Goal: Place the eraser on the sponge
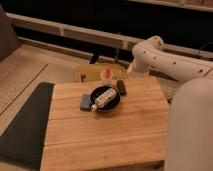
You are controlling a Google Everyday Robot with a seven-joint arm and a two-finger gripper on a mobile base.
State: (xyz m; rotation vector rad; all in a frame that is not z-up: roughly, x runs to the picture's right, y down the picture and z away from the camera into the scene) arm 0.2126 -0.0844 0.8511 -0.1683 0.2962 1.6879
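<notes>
From my remote seat the gripper point(131, 70) hangs open and empty at the table's point(100, 140) far edge, eraser point(121, 87) on the wood close beside the jaws, sponge point(86, 102) further off past the black bowl point(106, 100), so grab-and-place is all left imo.

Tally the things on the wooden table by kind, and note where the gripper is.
Eraser: 1
Sponge: 1
Black bowl: 1
White cylinder, lying in the bowl: 1
Pink-and-white object: 1
Total: 5
The gripper hangs past the far edge of the table, clear of the eraser.
</notes>
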